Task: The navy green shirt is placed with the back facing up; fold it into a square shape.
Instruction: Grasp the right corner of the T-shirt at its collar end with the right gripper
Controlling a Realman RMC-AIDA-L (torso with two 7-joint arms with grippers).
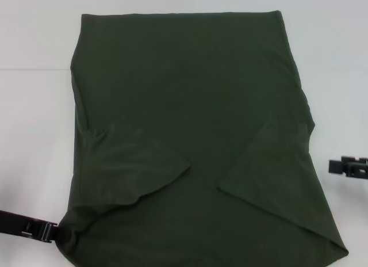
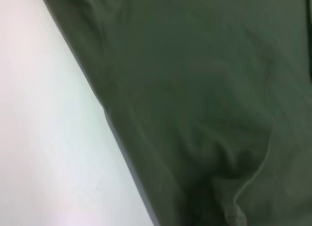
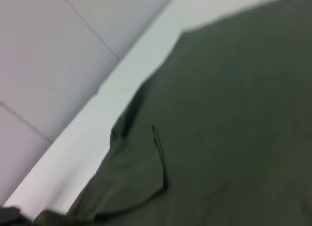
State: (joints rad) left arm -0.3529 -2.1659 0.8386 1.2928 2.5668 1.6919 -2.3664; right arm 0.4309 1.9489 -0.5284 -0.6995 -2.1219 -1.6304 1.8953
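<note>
The navy green shirt (image 1: 190, 123) lies flat on the white table (image 1: 34, 134), plain side up, with both sleeves folded inward over the body. My left gripper (image 1: 50, 232) is at the shirt's near left corner, shut on the cloth edge, which bunches toward it. The left wrist view shows the shirt's cloth (image 2: 204, 104) close up beside bare table. My right gripper (image 1: 344, 166) is level with the shirt's right edge, a short way off it and not touching it. The right wrist view shows the shirt (image 3: 229, 128) with a folded sleeve (image 3: 131, 187).
The white table's surface (image 1: 339, 60) surrounds the shirt on the left, right and far sides. The shirt's near edge runs out of the head view at the bottom. A faint seam line crosses the table at the far left (image 1: 29, 68).
</note>
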